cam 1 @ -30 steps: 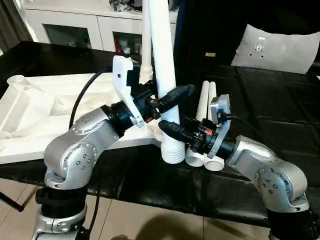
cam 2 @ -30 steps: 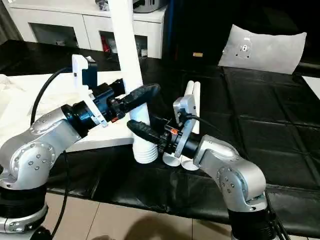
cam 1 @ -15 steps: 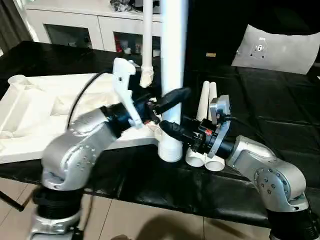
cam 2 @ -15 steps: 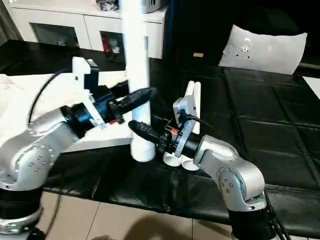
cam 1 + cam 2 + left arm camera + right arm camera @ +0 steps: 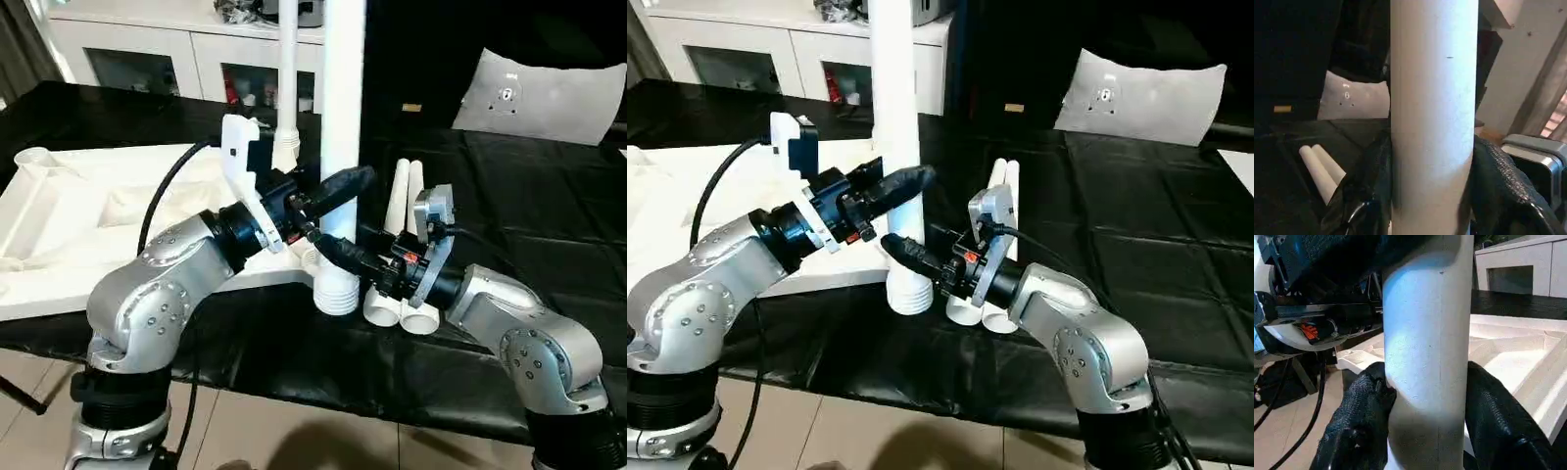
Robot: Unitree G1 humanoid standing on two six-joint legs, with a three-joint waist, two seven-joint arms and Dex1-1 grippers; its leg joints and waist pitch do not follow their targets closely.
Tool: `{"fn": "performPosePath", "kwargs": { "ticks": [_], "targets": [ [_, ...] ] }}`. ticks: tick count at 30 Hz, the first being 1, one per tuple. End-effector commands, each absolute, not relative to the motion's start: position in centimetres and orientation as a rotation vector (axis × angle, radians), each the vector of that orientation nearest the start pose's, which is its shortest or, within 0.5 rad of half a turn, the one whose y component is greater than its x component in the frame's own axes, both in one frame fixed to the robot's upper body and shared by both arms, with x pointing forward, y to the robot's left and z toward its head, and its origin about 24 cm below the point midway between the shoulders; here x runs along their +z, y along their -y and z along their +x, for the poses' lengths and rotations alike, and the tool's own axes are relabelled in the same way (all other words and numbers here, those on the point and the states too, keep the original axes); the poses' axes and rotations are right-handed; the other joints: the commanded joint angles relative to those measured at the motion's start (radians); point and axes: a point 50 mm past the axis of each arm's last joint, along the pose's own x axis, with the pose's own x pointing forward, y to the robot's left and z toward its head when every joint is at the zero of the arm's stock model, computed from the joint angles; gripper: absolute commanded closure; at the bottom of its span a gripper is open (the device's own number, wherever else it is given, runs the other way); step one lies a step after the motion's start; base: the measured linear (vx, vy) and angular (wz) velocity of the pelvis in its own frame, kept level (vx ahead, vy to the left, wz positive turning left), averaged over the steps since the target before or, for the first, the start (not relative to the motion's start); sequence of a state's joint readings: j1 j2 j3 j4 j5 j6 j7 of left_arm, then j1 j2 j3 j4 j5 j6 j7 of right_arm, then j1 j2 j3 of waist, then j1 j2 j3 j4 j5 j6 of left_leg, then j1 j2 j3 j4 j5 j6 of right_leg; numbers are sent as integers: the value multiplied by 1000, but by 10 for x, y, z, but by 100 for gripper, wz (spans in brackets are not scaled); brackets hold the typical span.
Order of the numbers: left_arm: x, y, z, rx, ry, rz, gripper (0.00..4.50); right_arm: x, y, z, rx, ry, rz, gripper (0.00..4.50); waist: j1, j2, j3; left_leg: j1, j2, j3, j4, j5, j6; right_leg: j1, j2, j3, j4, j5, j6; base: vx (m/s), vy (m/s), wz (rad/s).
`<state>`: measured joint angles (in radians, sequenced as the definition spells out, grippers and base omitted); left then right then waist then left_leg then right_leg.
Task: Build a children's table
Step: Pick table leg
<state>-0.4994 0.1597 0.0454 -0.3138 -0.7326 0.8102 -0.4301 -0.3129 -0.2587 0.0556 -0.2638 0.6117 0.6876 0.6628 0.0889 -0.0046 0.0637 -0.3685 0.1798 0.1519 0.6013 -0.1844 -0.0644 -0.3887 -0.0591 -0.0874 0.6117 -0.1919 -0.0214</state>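
Table leg [image 5: 341, 127] stands upright at the near corner of the tabletop [image 5: 69, 225]. Left tool [image 5: 1430, 171] clamps it; right tool [image 5: 1425, 421] clamps it just below. Two spare legs [image 5: 400, 245] lie beside it on the counter [image 5: 549, 215].

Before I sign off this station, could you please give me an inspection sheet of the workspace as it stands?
Surface: black table, dark padded covering.
Job's things: white table top lies underside up at the robot's left; one leg held upright near its corner; a thinner-looking leg stands behind it; two spare legs lie side by side on the covering.
Clutter: grey-white panel with small holes, far right.
Grippers: left gripper and right gripper both clamp the upright leg, left above right.
Cables: black cable loops from the left wrist.
Surroundings: white cabinets with glass doors behind; tiled floor below.
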Motion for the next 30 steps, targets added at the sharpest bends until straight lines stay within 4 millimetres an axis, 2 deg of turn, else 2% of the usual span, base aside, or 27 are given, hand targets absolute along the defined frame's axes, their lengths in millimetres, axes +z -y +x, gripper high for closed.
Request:
{"fn": "performPosePath", "kwargs": {
  "ticks": [1,3,6,8,9,14,17,18,21,23,25,30],
  "targets": [
    [194,-89,283,-975,37,-396,266,130,108,271,1017,-121,250,265,0,-9,-70,4,41,-3,-64,-118,2,54,-79,59,-77,-229,-122,0,0,0],
    [190,-92,289,-918,10,-400,266,132,107,273,1008,-114,240,265,0,-14,-70,2,41,-3,-64,-117,5,55,-79,59,-79,-241,-113,0,0,0],
    [189,-93,291,-898,5,-381,266,133,106,275,1001,-112,239,265,0,-12,-71,3,40,-4,-64,-111,4,54,-78,59,-77,-240,-106,0,0,0],
    [191,-95,292,-891,15,-346,266,135,105,278,978,-108,224,210,0,-11,-71,3,41,-4,-64,-105,7,54,-79,59,-76,-229,-109,0,0,0],
    [192,-97,293,-884,20,-339,266,136,106,281,954,-97,211,196,-1,-17,-72,3,41,-4,-64,-100,6,54,-79,59,-75,-228,-108,0,0,0],
    [201,-103,301,-858,42,-350,266,146,107,285,958,-76,257,153,-2,-13,-72,6,41,-4,-65,-102,-2,53,-78,59,-73,-217,-109,0,0,0],
    [207,-108,305,-857,56,-352,266,153,109,288,939,-48,278,130,-2,-15,-72,6,40,-2,-65,-97,-3,53,-77,60,-71,-195,-115,0,0,0],
    [210,-111,307,-868,61,-355,266,156,112,290,926,-36,284,130,-2,-19,-73,7,40,-3,-65,-99,-6,54,-79,59,-71,-197,-116,0,0,0],
    [215,-115,309,-895,64,-370,266,161,117,292,918,-35,302,102,0,-15,-74,9,41,-4,-65,-93,-10,54,-78,60,-66,-174,-124,0,0,0],
    [216,-115,309,-907,61,-355,266,161,118,292,932,-53,296,88,0,-18,-74,8,42,-3,-65,-90,-10,55,-79,59,-65,-159,-130,0,0,0],
    [217,-115,309,-934,52,-326,266,161,119,292,978,-82,220,73,2,-18,-75,9,42,-3,-65,-89,-10,57,-79,59,-65,-161,-127,0,0,0],
    [221,-112,309,-974,52,-243,266,160,119,289,1045,-144,151,71,3,-22,-72,7,40,-3,-64,-98,-8,58,-79,59,-70,-209,-109,0,0,0]
  ]
}}
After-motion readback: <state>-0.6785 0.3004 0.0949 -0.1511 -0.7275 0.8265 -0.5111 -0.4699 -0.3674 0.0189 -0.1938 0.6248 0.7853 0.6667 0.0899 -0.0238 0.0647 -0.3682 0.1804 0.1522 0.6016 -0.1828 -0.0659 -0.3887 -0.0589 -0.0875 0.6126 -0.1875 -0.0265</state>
